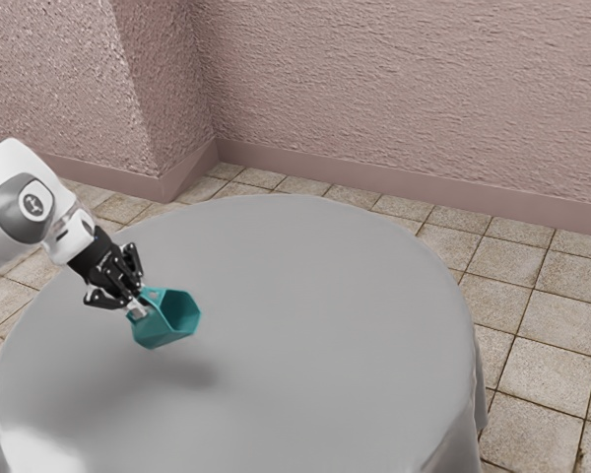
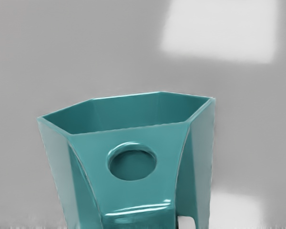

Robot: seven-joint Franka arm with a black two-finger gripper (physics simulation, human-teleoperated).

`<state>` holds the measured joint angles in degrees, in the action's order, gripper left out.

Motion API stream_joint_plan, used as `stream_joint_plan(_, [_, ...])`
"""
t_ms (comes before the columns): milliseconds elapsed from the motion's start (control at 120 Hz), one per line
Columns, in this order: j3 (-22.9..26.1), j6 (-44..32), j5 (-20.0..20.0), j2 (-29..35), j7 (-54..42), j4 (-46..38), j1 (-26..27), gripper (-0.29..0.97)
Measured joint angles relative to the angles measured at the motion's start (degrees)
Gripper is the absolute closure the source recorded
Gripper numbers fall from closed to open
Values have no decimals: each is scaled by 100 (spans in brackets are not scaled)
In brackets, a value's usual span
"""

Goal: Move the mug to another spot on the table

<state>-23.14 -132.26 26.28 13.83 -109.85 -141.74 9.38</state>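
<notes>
Aloft above the grey table (image 1: 355, 335), teal mug (image 1: 169, 321) askew, handle in the clasp of the pincer (image 1: 134, 306), inner walls plain teal.

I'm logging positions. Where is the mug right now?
At the exterior view's left, the teal mug hangs tilted above the grey table, near its edge, held in the gripper.

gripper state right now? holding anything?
gripper: closed on the teal mug, gripping it at its handle side; the mug is tilted and held above the grey table.
</notes>
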Motion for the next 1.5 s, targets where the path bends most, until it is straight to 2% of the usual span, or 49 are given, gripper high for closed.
stream_joint_plan(533, [4, -31, -75, -21, -36, 79, -389, 73])
stream_joint_plan(642, [10, -133, 84, -51, -56, 72, -400, 73])
stream_joint_plan(700, [0, -196, 467, -62, -130, 72, -405, 73])
stream_joint_plan(800, [-44, -321, 1379, -67, -354, 77, -418, 72])
stream_joint_plan(992, [-140, -397, 3756, -291, -1018, 29, -420, 73])
stream_joint_plan(1067, [-410, -97, 4903, -708, -1417, -16, -439, 73])
stream_joint_plan(1158, [-566, 417, 5951, -1131, -1937, -33, -475, 73])
stream_joint_plan(1317, [-687, 1421, 7209, -1428, -2890, -453, -515, 73])
stream_joint_plan(1500, [-725, 2173, 7828, -1777, -3947, -715, -463, 74])
